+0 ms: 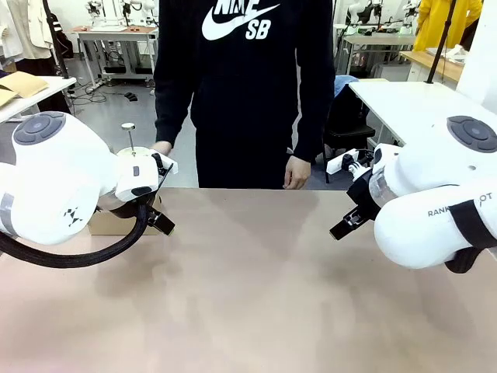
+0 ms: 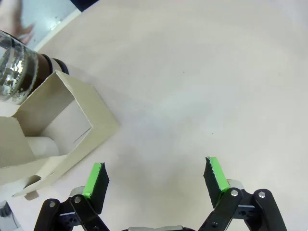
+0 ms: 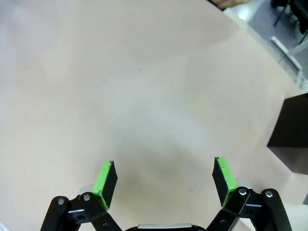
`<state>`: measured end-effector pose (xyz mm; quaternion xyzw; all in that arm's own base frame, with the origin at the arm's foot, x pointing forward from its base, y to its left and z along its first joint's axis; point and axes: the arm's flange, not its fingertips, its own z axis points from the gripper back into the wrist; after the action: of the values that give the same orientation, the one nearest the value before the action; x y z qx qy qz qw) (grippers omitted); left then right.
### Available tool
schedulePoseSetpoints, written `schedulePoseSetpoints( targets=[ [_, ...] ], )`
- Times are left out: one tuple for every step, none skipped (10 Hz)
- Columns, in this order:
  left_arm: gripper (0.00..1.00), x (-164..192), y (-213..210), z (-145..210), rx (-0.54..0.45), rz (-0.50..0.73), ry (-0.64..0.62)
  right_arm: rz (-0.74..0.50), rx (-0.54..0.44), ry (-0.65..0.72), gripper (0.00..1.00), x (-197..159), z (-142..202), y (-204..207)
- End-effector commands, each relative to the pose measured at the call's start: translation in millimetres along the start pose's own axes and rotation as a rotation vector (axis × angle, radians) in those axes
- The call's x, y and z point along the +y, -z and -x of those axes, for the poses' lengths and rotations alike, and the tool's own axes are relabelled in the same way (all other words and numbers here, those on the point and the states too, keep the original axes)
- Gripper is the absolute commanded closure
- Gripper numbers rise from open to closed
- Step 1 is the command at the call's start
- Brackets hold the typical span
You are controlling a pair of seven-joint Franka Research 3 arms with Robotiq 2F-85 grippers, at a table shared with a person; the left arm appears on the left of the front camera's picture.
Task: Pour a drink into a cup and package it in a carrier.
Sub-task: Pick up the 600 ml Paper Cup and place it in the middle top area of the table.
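Person (image 1: 248,78) at far tabletop (image 1: 256,295) edge, carrier (image 1: 105,224) partly hidden behind left arm (image 1: 46,179), left wrist view, left gripper (image 2: 155,166) wide open, empty, carrier just beside it, glass vessel (image 2: 14,67) beyond, right wrist view, right gripper (image 3: 164,162) wide open, empty, black box (image 3: 291,130) near.

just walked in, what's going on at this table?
Nothing is picked up yet. Both arms hang open over the bare table: the left gripper beside the cardboard carrier, the right gripper near a black box. A glass vessel, dark at its base, stands just past the carrier, and the person's hand is close to it.
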<state>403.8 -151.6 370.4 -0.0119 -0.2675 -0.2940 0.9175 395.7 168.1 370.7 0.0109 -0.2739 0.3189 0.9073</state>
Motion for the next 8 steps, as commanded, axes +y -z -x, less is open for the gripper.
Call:
schedulePoseSetpoints(
  targets=[
    [0.0, 0, 0, 0, 0.0, 0.0, 0.001, 0.0, 0.0, 0.001, 0.0, 0, 0, 0],
    [0.0, 0, 0, 0, 0.0, 0.0, 0.001, 0.0, 0.0, 0.0, 0.0, 0, 0, 0],
    [0.0, 0, 0, 0, 0.0, 0.0, 0.001, -0.033, 0.011, 0.016, 0.0, -20, -26, -13],
    [0.0, 0, 0, 0, 0.0, 0.0, 0.001, -0.058, 0.047, 0.025, 0.0, -52, -59, -29],
    [0.0, 0, 0, 0, 0.0, 0.0, 0.001, -0.119, 0.067, 0.025, 0.0, -79, -80, -43],
    [0.0, 0, 0, 0, 0.0, 0.0, 0.001, -0.195, 0.072, 0.025, 0.0, -106, -92, -60],
    [0.0, 0, 0, 0, 0.0, 0.0, 0.001, -0.27, 0.052, 0.026, 0.0, -133, -96, -78],
    [0.0, 0, 0, 0, 0.0, 0.0, 0.001, -0.365, 0.009, 0.009, 0.0, -168, -94, -100]
  ],
)
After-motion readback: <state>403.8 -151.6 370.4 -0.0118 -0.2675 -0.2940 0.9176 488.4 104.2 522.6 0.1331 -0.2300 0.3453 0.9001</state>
